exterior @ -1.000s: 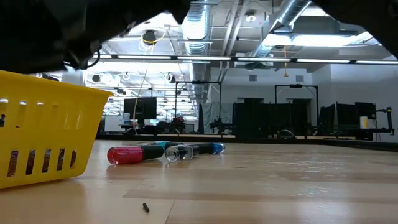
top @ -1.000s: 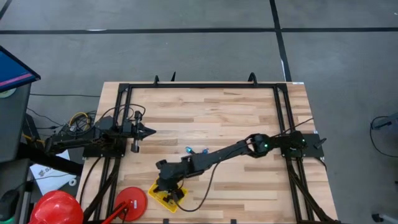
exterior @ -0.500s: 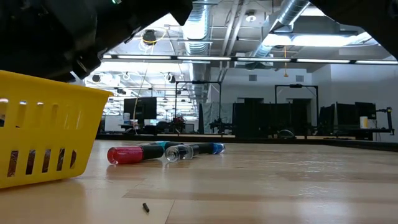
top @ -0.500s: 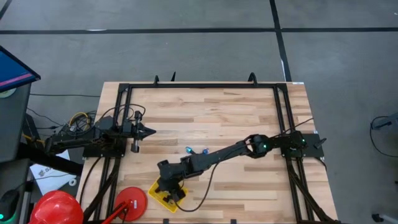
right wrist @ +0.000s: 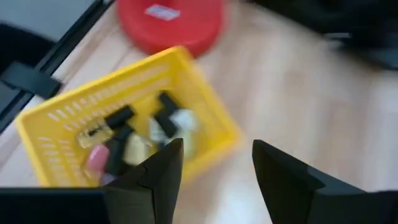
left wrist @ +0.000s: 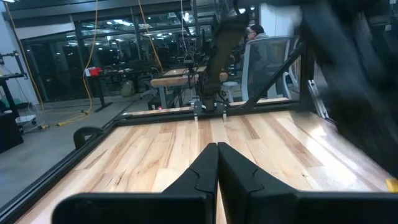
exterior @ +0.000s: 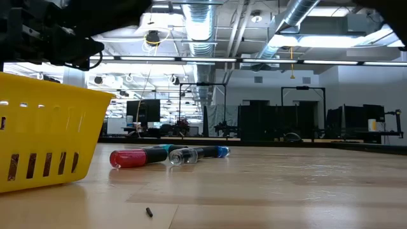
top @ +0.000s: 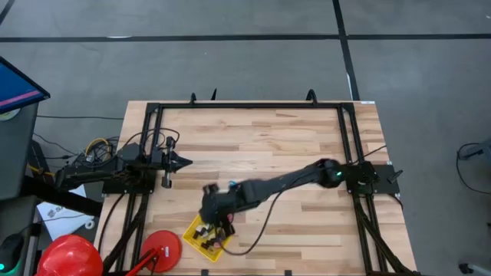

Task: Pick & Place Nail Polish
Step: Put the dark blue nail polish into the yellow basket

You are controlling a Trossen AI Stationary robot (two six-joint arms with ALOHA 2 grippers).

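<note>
Right end effector (right wrist: 211, 168), fingers spread and empty, hovers above the yellow basket (right wrist: 205, 118) near the wooden surface's (top: 307, 146) front edge. Its wrist camera sees inside: several dark-capped nail polish bottles (right wrist: 118, 146), too blurred to count. Level with the surface, four more bottles (exterior: 168, 155) lie beside the basket. Left end effector (left wrist: 217, 163), pinched closed, waits at the left side.

Light comes from ceiling lamps (exterior: 299, 39) in the hall and is even and bright on the table (top: 268, 134), with only soft shadows. The right wrist view is strongly blurred over the yellow basket (right wrist: 205, 118). In the left wrist view the right arm (left wrist: 348, 74) is smeared.
</note>
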